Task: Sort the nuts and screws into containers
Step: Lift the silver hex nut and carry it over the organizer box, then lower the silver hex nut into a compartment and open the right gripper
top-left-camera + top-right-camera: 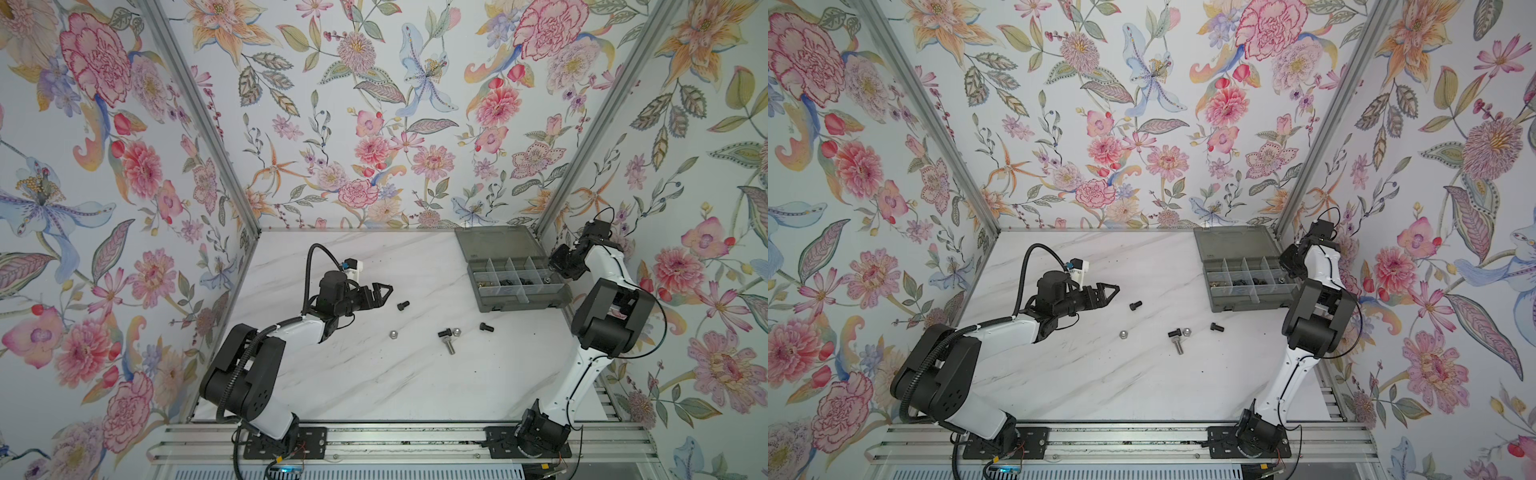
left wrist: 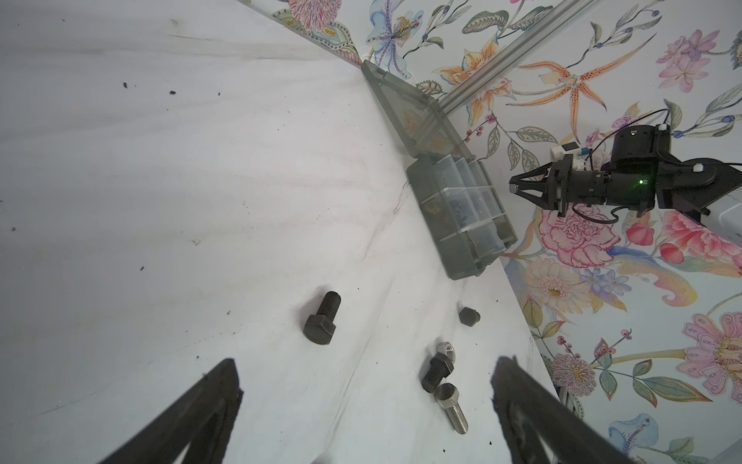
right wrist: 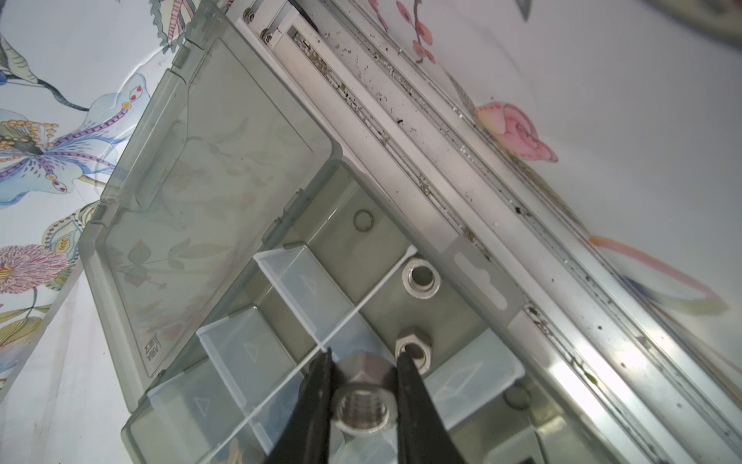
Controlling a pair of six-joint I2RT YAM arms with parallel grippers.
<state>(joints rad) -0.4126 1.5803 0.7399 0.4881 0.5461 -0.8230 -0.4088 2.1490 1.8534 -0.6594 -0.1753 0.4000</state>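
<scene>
The right gripper (image 3: 365, 359) was clamped on a shiny silver hex nut (image 3: 363, 403). It hung over the translucent smoky-grey plastic organiser box (image 1: 523, 302), which stood with its lid flat open in the far right corner of the white marble-patterned tabletop (image 1: 353, 382). Two matching silver nuts (image 3: 420, 278) lay in the end cell (image 3: 453, 321) nearest the right edge. One fingertip sat right above a thin clear divider (image 3: 361, 308). I judged the drop would go best with the nut moved fully over that end cell, lowered close, then let go gently so it could not bounce into a neighbouring cell.

The left gripper (image 2: 366, 361) hung spread wide and empty over the middle of the tabletop. There lay short black bolts (image 1: 403, 305), a longer silver bolt (image 1: 449, 345) and two loose silver nuts (image 1: 392, 333). Dark grit (image 2: 172, 92) speckled the surface. Floral wallpaper (image 1: 374, 124) and aluminium posts (image 1: 208, 124) enclosed it.
</scene>
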